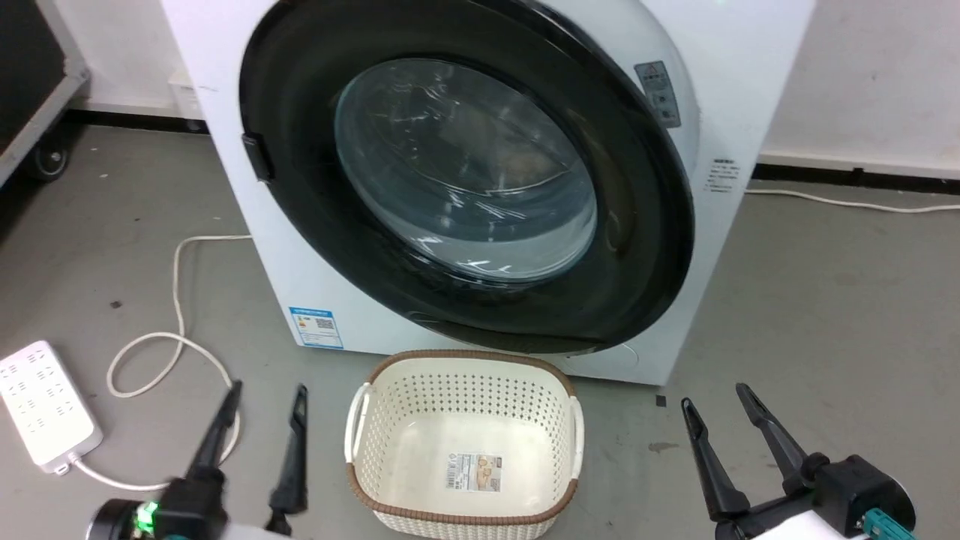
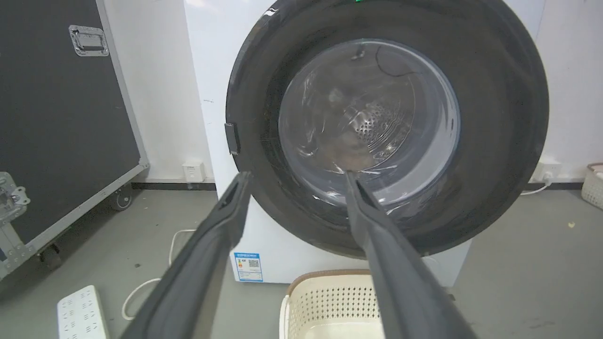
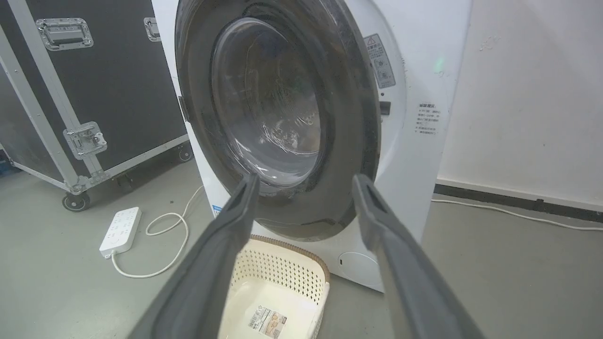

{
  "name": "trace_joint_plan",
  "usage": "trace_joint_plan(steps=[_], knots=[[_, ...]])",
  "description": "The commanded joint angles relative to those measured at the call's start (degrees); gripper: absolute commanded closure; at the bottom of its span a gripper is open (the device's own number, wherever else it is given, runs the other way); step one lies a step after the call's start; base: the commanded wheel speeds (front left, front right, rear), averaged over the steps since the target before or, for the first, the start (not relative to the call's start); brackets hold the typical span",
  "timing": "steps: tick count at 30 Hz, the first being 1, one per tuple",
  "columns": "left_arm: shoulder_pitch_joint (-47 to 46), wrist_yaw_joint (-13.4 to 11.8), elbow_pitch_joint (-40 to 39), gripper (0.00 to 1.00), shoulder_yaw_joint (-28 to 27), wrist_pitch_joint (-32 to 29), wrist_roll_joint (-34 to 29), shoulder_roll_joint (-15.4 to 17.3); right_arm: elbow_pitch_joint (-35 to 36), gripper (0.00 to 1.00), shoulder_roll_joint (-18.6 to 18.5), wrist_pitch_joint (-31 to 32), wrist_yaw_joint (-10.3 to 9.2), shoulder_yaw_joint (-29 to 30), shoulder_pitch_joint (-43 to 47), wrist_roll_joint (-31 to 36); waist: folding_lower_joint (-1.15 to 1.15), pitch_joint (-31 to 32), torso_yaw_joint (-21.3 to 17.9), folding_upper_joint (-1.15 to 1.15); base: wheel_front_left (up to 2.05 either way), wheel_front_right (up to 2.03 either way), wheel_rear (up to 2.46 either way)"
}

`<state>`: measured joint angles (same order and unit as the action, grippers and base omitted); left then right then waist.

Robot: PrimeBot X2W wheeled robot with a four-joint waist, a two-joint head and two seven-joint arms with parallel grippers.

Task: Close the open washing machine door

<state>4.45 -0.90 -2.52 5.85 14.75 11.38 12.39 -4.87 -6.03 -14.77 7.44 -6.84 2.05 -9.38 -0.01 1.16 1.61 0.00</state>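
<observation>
The washing machine door [image 1: 630, 225], a wide glossy black ring around a bulging glass bowl [image 1: 465, 165], lies nearly flat against the white machine [image 1: 300, 277]. Its right edge stands a little off the front, baring a white recess with a warning sticker [image 1: 658, 94]. A dark hinge block [image 1: 256, 157] sits on the door's left side. My left gripper [image 1: 268, 390] hovers open and holds nothing, low in front at the left. My right gripper [image 1: 712, 397] is open and holds nothing at the lower right. The door [image 2: 494, 141] lies ahead of the left gripper [image 2: 294, 176]. From the right gripper [image 3: 304, 179] the door [image 3: 348, 117] is seen at an angle.
A cream perforated laundry basket [image 1: 379, 457] with a brown rim stands on the floor right below the door, between my grippers. A white power strip [image 1: 41, 405] and its looped cable [image 1: 176, 300] lie at the left. A black wheeled flight case [image 3: 118, 84] stands left of the machine.
</observation>
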Motion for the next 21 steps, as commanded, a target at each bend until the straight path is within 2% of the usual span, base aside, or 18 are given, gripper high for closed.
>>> trace_joint_plan(steps=[1,4,6,8,9,10,11,16,21], knots=[[1.0,-0.4,0.4,0.0,0.6,0.2,-2.4,0.7,0.1,0.0,0.2,-0.2,0.05,0.0,1.0,0.0,0.01,0.0,0.4,0.0,0.0,0.0,0.0],[1.7,-2.0,0.7,0.0,1.4,0.2,-6.3,0.6,0.1,0.0,0.1,-0.2,0.05,-0.3,1.1,0.1,0.01,-0.2,0.9,0.0,0.0,0.0,0.0],[1.9,-2.8,0.2,0.0,0.7,0.2,-5.6,-1.0,0.2,0.0,0.1,-0.2,0.05,-0.1,1.0,0.1,0.01,-0.5,1.4,0.0,0.0,0.0,0.0],[2.1,-2.6,0.1,0.0,0.5,0.2,-5.5,-1.5,0.4,0.0,0.0,-0.2,0.05,-0.3,0.7,-0.3,0.01,-0.9,1.9,0.0,0.0,0.0,0.0],[2.1,-2.3,0.2,0.0,0.5,0.2,-5.4,-1.7,0.6,0.5,-0.3,-0.2,0.05,-0.7,0.5,-0.5,0.01,-1.2,2.3,0.0,0.0,0.0,0.0],[2.0,-2.1,0.2,0.0,0.4,0.2,-5.2,-1.9,0.9,0.93,-0.6,-0.2,0.05,-1.1,0.2,-0.5,0.01,-1.7,2.6,0.0,0.0,0.0,0.0],[1.9,-1.9,0.1,0.0,0.3,0.2,-5.0,-2.2,1.3,1.0,-1.0,-0.2,0.05,-1.5,-0.2,-0.5,0.01,-2.3,3.0,0.0,0.0,0.0,0.0],[0.2,-1.2,0.3,0.0,0.0,0.2,-4.5,-3.6,2.1,1.0,-4.7,0.2,0.05,-4.7,-5.0,-1.9,0.01,-6.2,5.2,0.0,0.0,0.0,0.0],[-2.2,-0.5,0.1,0.0,0.2,0.2,-4.5,-4.8,1.9,1.0,-10.3,4.1,0.05,-7.8,-14.3,-6.0,0.01,-10.7,7.2,0.0,0.0,0.0,0.0]])
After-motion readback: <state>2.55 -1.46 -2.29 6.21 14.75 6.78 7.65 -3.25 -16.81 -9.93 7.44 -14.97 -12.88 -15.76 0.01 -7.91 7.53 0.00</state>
